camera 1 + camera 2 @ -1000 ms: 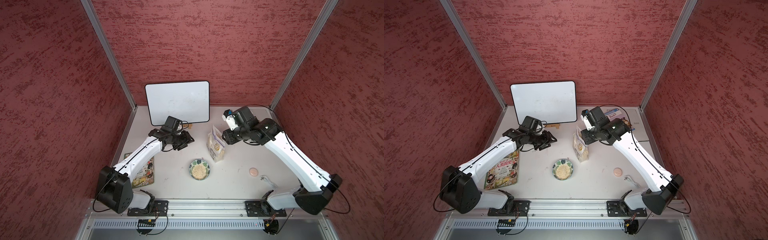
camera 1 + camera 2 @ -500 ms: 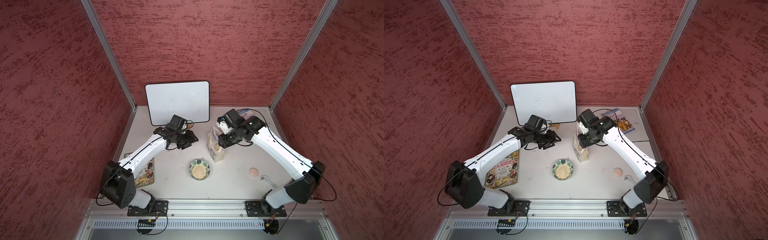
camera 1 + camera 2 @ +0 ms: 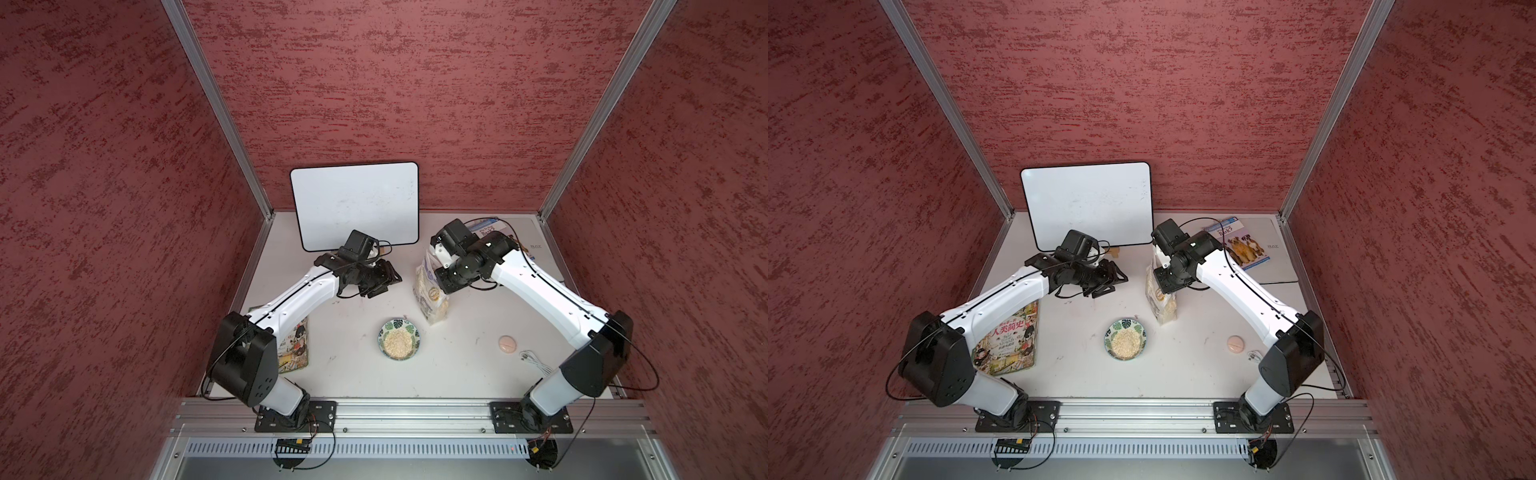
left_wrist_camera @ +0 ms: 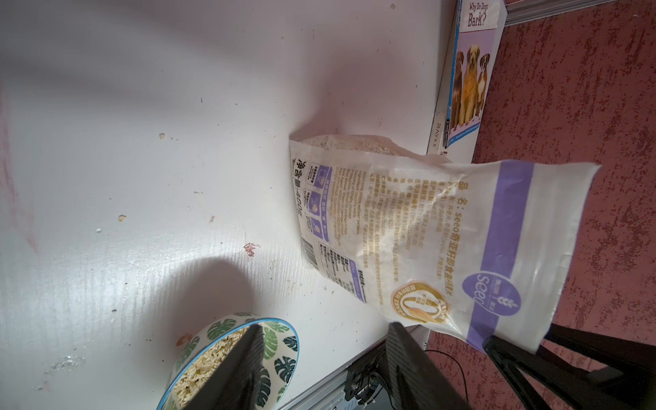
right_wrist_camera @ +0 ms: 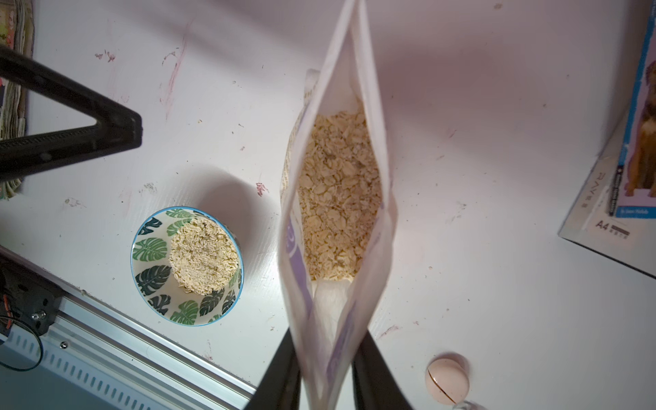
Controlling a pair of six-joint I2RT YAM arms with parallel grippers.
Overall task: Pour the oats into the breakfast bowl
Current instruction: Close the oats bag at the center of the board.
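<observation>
The oats (image 5: 337, 198) are pale flakes in a clear bag with a purple-and-white label (image 3: 430, 291) (image 3: 1160, 297) (image 4: 408, 230). The bag stands upright with its top open, just behind and right of the breakfast bowl. My right gripper (image 3: 441, 279) (image 3: 1163, 277) (image 5: 326, 335) is closing on one end of the bag's top edge, a finger on each side. The breakfast bowl (image 3: 390, 327) (image 3: 1115, 330) (image 5: 151, 248) (image 4: 280, 337) is white with green leaves and holds a heap of oats. My left gripper (image 3: 388, 283) (image 3: 1119, 282) (image 4: 324, 326) hangs open and empty left of the bag.
A whiteboard (image 3: 355, 205) leans on the back wall. A magazine (image 3: 1013, 336) lies at the front left. A dog book (image 3: 1241, 245) on a grey pad (image 3: 1277, 262) lies at the back right. A pink disc (image 3: 507, 343) and a white cable (image 3: 534, 361) lie front right.
My right gripper has come down onto the bag's top edge and is closing on it. My left gripper has edged a little toward the bag and stays open.
</observation>
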